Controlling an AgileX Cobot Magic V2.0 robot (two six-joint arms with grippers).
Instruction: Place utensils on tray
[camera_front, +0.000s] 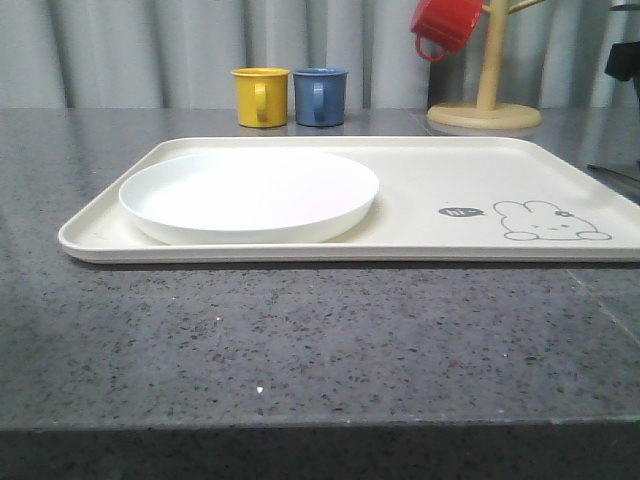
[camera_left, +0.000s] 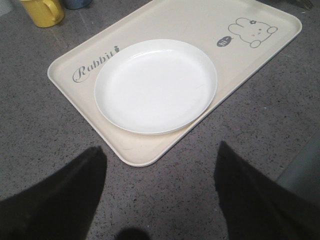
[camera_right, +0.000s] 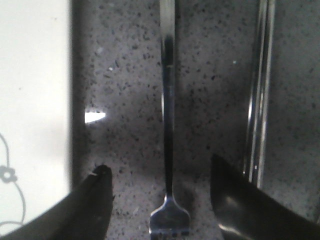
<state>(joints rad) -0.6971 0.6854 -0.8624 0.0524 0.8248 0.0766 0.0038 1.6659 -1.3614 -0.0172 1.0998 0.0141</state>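
The cream-white tray (camera_front: 420, 170) with a drawn rabbit lies on the dark counter, and the round white plate (camera_front: 250, 192) rests on its left half. My left gripper (camera_left: 160, 165) hangs open above bare counter, just off the tray's (camera_left: 150, 152) near corner, the plate (camera_left: 156, 85) beyond it. My right gripper (camera_right: 159, 172) is open low over the counter, its fingers on either side of the silver fork (camera_right: 168, 125), which lies flat. The metal chopsticks (camera_right: 260, 90) lie parallel to the fork, outside one finger. The tray's edge (camera_right: 35, 100) is on the other side.
A yellow mug (camera_front: 261, 96) and a blue mug (camera_front: 320, 96) stand behind the tray. A red mug (camera_front: 445, 24) hangs on a wooden mug tree (camera_front: 487, 100) at the back right. The dark speckled counter (camera_front: 300, 340) lies bare in front of the tray.
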